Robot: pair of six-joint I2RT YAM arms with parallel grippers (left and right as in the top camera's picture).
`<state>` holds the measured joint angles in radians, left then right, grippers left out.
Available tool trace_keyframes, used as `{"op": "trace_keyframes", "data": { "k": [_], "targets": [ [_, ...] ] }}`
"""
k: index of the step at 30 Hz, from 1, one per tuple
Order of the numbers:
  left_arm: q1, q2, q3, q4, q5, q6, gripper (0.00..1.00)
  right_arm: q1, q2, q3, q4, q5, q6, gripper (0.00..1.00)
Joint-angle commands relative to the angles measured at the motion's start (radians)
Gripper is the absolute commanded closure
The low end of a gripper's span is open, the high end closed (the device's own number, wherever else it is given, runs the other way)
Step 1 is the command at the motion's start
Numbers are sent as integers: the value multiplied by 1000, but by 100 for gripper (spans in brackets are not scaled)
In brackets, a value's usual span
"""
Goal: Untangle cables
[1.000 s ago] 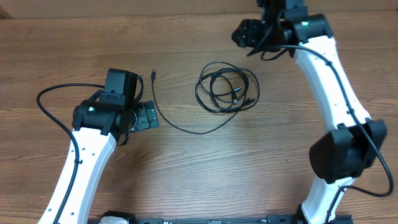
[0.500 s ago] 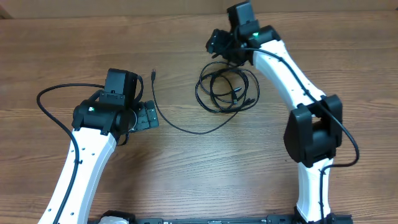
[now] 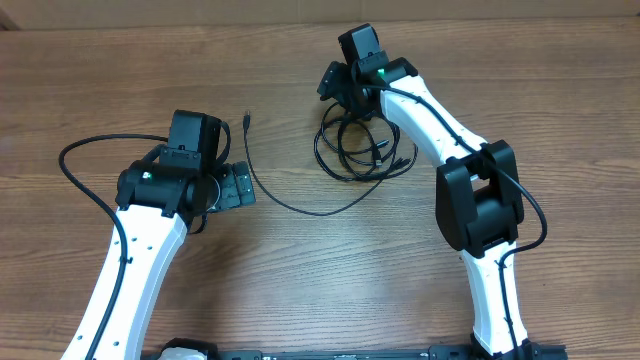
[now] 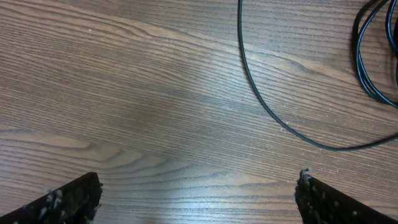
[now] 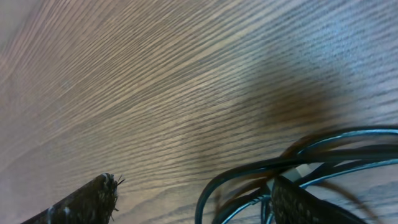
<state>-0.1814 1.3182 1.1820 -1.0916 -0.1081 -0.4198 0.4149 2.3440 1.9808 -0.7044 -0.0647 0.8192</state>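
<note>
Cables (image 3: 365, 145): thin, light, floppy black cords coiled mid table (image 3: 120, 90), loose strand (image 3: 290, 200) trailing left; R gripper (image 3: 333, 82) fingers spread, empty, at their far edge, L gripper (image 3: 238, 186) wide apart, empty, near strand; prob. pinch one outer loop, slips easily.

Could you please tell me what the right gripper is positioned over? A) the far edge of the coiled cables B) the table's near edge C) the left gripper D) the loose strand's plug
A: the right gripper hangs open over the far edge of the coiled cables.
</note>
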Motion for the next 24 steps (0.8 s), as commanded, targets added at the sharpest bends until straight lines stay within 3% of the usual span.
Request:
{"op": "trace_keyframes", "data": {
  "k": [1, 7, 11, 13, 15, 17, 20, 24],
  "targets": [
    [3, -11, -2, 0, 5, -7, 0, 5, 40, 14, 8, 28, 100, 23],
    [3, -11, -2, 0, 10, -8, 0, 7, 79, 0, 83, 19, 123, 25],
    [3, -11, -2, 0, 17, -8, 0, 7, 82, 1, 90, 16, 124, 33],
    [3, -11, -2, 1, 21, -8, 0, 7, 82, 0, 90, 2, 123, 45],
    [3, -11, -2, 1, 23, -8, 1, 7, 82, 1, 90, -31, 118, 74],
    [3, -11, -2, 1, 23, -8, 0, 7, 82, 2, 90, -62, 86, 88],
    [3, -11, -2, 0, 23, -7, 0, 1, 71, 12, 78, -114, -12, 95],
    [3, -11, -2, 0, 23, -7, 1, -15, 13, 29, 9, -114, -129, 96]
  ]
}}
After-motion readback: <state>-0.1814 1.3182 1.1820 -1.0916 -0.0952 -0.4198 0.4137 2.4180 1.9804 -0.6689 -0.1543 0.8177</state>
